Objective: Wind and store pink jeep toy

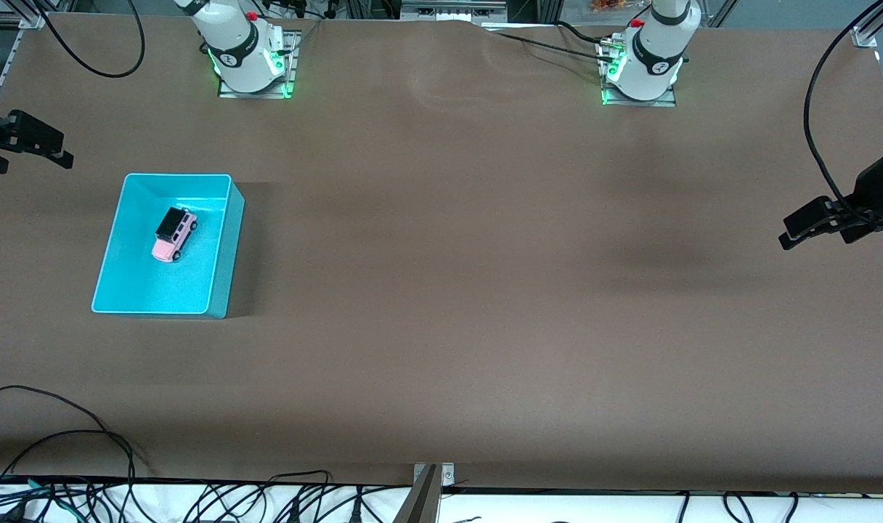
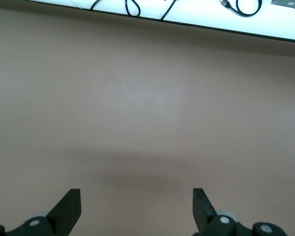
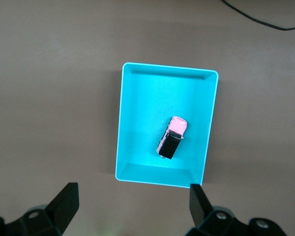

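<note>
The pink jeep toy (image 1: pixel 174 234) lies on its wheels inside the turquoise bin (image 1: pixel 227 240), near the bin's middle. The bin stands toward the right arm's end of the table. In the right wrist view the jeep (image 3: pixel 171 137) shows from above in the bin (image 3: pixel 119 128). My right gripper (image 1: pixel 35 152) is open and empty, held high over the bare table beside the bin; its fingers stand wide apart in its wrist view (image 3: pixel 132 196). My left gripper (image 1: pixel 794 229) is open and empty over the left arm's end of the table, with only bare table under it (image 2: pixel 136 201).
Both arm bases (image 1: pixel 249 58) (image 1: pixel 641 69) stand along the table edge farthest from the front camera. Black cables (image 1: pixel 86 436) and a metal bracket (image 1: pixel 427 487) lie at the edge nearest the front camera. Brown table (image 1: pixel 485 254) spreads between the bin and the left gripper.
</note>
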`<control>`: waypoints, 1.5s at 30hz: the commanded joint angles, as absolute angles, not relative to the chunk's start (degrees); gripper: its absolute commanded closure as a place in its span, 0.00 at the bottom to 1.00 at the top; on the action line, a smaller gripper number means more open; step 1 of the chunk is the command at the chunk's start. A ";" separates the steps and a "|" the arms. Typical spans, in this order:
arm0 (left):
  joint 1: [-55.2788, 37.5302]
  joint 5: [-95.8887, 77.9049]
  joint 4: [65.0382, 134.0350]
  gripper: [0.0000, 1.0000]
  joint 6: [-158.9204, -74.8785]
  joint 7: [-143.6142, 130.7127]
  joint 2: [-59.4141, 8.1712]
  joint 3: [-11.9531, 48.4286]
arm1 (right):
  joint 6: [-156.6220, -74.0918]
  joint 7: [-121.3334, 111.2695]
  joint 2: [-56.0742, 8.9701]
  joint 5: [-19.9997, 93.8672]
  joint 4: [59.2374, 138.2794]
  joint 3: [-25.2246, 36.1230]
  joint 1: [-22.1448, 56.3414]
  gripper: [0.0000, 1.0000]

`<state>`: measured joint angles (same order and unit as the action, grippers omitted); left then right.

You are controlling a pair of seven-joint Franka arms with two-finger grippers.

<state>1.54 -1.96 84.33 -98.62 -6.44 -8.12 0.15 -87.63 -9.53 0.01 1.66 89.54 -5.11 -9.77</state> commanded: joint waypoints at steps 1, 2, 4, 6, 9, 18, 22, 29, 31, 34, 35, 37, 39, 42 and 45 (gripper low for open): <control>1.41 -2.81 84.29 0.00 -98.17 -5.98 -6.33 -0.35 | -86.40 -10.46 0.62 1.05 89.21 -5.63 -10.46 0.00; 1.41 -2.73 84.20 0.00 -98.17 -5.98 -6.33 -0.35 | -86.40 -10.37 0.53 1.05 89.21 -5.63 -10.46 0.00; 1.49 -2.64 84.20 0.00 -98.09 -5.89 -6.15 -0.44 | -86.40 -10.20 0.35 1.05 89.21 -5.63 -10.46 0.00; 1.49 -2.55 84.20 0.00 -98.00 -5.80 -5.02 -0.53 | -86.48 -9.93 0.35 0.97 89.21 -5.71 -10.46 0.00; 1.49 -2.55 84.37 0.00 -97.73 -5.54 -4.57 -0.53 | -86.92 -9.84 0.35 0.88 89.21 -5.71 -10.28 0.00; 3.87 -2.72 84.99 0.00 -97.82 -5.36 -6.33 -0.53 | -87.27 -10.55 0.26 1.14 89.12 -5.89 -10.20 0.00; 3.87 -2.72 85.78 0.00 -97.47 -5.36 -6.33 -0.35 | -87.36 -10.55 0.26 1.14 88.95 -5.89 -10.20 0.00; 3.08 -2.64 85.96 0.00 -97.21 -5.80 -6.42 -0.09 | -88.24 -10.72 -0.18 1.32 88.68 -5.89 -10.20 0.00; 2.99 -2.64 85.96 0.00 -97.21 -5.89 -6.42 0.00 | -88.33 -10.72 -0.18 1.41 88.68 -5.89 -10.20 0.00; 2.90 -2.46 86.04 0.00 -97.21 -6.06 -6.42 0.09 | -88.50 -10.72 -0.18 1.41 88.68 -5.98 -10.02 0.00; 2.90 -2.46 86.13 0.00 -97.21 -6.06 -6.42 0.17 | -88.59 -10.72 -0.18 1.41 88.68 -5.98 -9.85 0.00; 2.90 -2.46 86.31 0.00 -97.21 -6.06 -6.42 0.18 | -88.59 -10.72 -0.18 1.32 88.68 -5.98 -9.41 0.00; 2.90 -2.46 86.31 0.00 -97.21 -6.06 -6.42 0.18 | -88.77 -10.63 -0.35 1.14 88.68 -5.71 -8.62 0.00; 2.90 -2.46 86.31 0.00 -97.21 -6.06 -6.42 0.18 | -88.95 -10.11 -0.35 0.88 88.68 -4.75 -5.99 0.00; 2.90 -2.46 86.40 0.00 -97.21 -6.06 -6.42 0.18 | -88.95 -10.11 -0.26 0.70 88.68 -1.59 -3.09 0.00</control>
<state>2.87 -1.96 85.98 -97.65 -6.36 -6.76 0.13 -88.88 -9.89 -0.23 1.64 89.34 -5.16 -7.42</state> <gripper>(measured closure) 0.000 0.000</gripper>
